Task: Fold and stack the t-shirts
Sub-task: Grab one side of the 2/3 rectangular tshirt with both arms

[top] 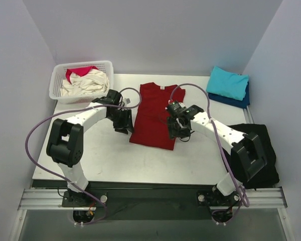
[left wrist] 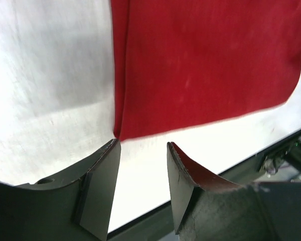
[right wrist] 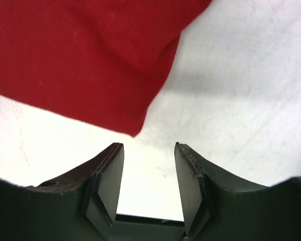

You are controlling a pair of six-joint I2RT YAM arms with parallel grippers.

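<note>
Far left of the dark red t-shirt (top: 153, 113): one white basket (top: 57, 90) holding one cream t-shirt (top: 85, 85) and one pink-red t-shirt (top: 79, 72), both crumpled. At its left edge: your left gripper (top: 123, 125), jaws apart, empty. Centre: the dark red t-shirt, one, flat on the table (top: 115, 160); light and limp, likely to sag, so pinch its near corners. At its right near corner: your right gripper (top: 179, 131), jaws apart, empty. Far right: one turquoise t-shirt (top: 228, 83) folded atop one navy t-shirt (top: 241, 102).
</note>
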